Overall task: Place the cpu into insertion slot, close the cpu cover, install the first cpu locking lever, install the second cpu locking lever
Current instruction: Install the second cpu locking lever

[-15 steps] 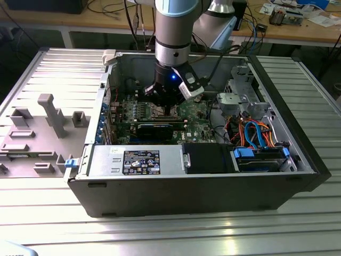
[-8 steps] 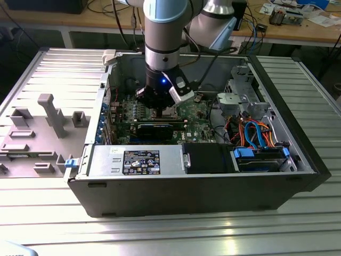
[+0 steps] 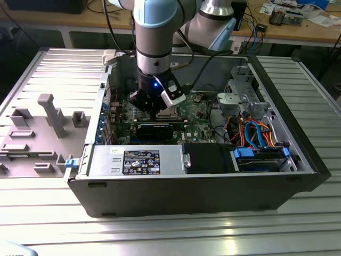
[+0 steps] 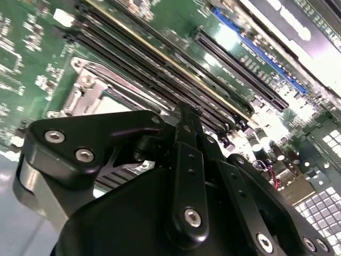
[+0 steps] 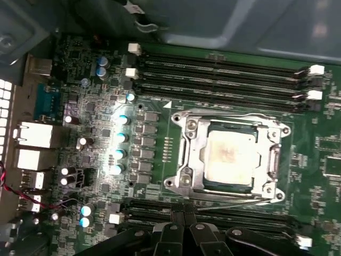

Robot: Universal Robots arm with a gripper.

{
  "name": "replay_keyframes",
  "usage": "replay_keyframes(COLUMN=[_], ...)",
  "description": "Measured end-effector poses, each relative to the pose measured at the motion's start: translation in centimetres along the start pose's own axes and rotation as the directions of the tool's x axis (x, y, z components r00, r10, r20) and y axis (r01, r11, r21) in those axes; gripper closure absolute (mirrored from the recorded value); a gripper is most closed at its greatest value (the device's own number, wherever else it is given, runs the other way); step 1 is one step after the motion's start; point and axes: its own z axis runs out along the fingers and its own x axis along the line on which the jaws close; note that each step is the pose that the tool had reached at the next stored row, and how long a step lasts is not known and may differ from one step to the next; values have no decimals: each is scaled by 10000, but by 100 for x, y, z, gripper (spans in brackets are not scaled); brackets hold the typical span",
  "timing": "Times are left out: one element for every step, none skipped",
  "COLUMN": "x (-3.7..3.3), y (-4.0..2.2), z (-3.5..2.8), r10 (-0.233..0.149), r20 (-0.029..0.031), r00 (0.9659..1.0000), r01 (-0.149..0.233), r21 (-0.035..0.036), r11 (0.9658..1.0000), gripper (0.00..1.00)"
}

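Tool [image 5: 184,226] lowered inside the open computer case [image 3: 298,176], poised just above the green motherboard [image 5: 106,176]. Its fingers [image 4: 187,133] appear drawn together with nothing between them. The cpu [image 5: 230,154] already sits in the insertion slot [image 5: 202,184], with the cpu cover [image 5: 193,140] lying flat around it. In the first wrist view the socket lies just beyond the fingertips, past a thin locking lever [image 5: 234,201] that runs along the socket's near edge, crosswise to the tool's approach.
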Motion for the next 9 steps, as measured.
replay_keyframes(x=[8, 17, 23, 26, 32, 34, 37, 40, 44], y=[1, 1, 1, 1, 4, 6, 9, 13, 18], z=[13, 30, 40, 46, 53, 55, 57, 59, 61], r10=[1, 0, -7, -14, -18, -19, -19, -20, -20], r20=[1, 2, 3, 3, 5, 7, 10, 13, 17], r00=[10000, 10000, 10000, 10000, 10000, 10000, 10000, 10000, 10000], r01=[-1, 0, 7, 14, 18, 19, 19, 20, 21], r21=[-5, -13, -25, -32, -50, -71, -92, -113, -137], r11=[10000, 10000, 10000, 10000, 10000, 10000, 10000, 9999, 9999], gripper=[89, 89, 89, 89, 89, 89, 89, 89, 89])
